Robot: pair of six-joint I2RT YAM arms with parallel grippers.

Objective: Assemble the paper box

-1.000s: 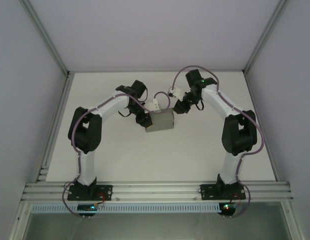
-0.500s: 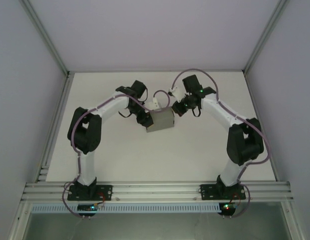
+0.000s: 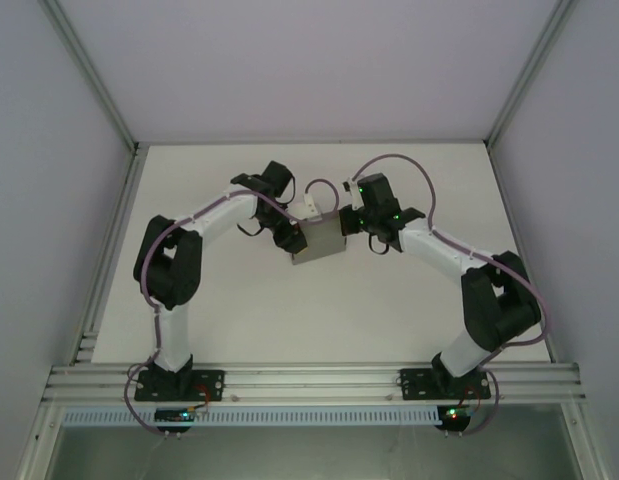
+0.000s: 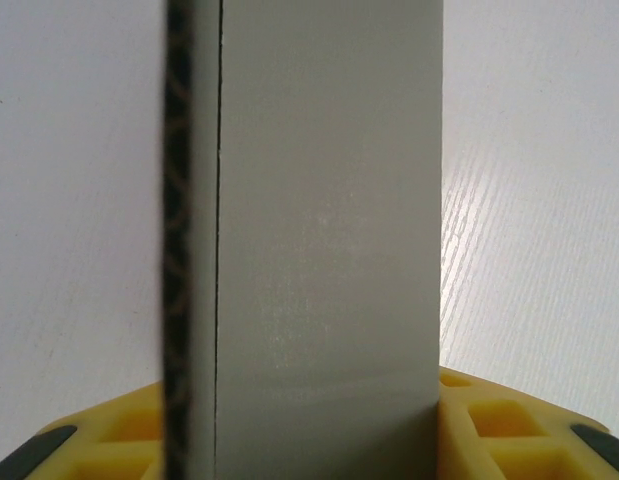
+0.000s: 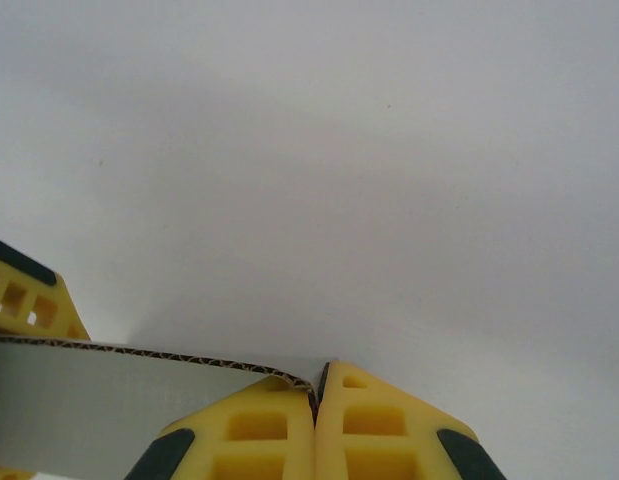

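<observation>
We are grasping the paper box, already folded into a shallow grey body, in the left hand over the surface, while the clenched right hand is pinching the flap at its right edge; final closing is apparently remaining.

White arms, black joints — purple cables, yellow pincer fingers
</observation>
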